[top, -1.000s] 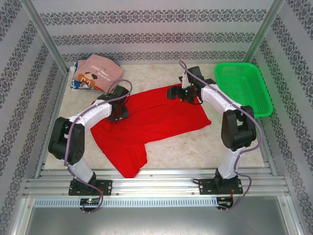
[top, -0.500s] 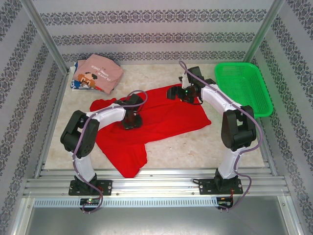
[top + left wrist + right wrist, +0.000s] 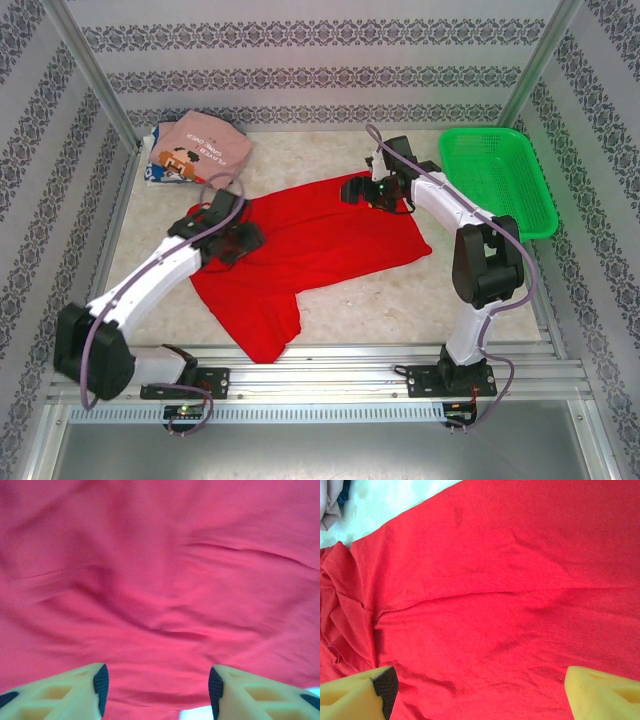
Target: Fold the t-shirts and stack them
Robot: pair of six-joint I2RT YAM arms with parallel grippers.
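A bright red t-shirt (image 3: 320,245) lies spread flat in the middle of the table, one sleeve pointing toward the near edge. My left gripper (image 3: 243,238) is moving well above the shirt's left part; in the left wrist view it (image 3: 157,690) is open, with wrinkled red cloth (image 3: 160,580) below and nothing between the pads. My right gripper (image 3: 352,192) is over the shirt's far right corner, wide open (image 3: 477,690) above smooth red cloth (image 3: 495,605). A folded dusty-pink printed t-shirt (image 3: 205,148) rests on a white-blue one (image 3: 153,175) at the far left corner.
A green plastic mesh basket (image 3: 497,180) stands at the far right, beside the right arm. Patterned walls and metal posts (image 3: 88,70) enclose the table. Bare tabletop (image 3: 400,300) shows in front of the red shirt.
My left gripper slid right over the red shirt, then back left, closing partway and reopening. The left arm's elbow has swung down to the near left. The right arm has stayed still.
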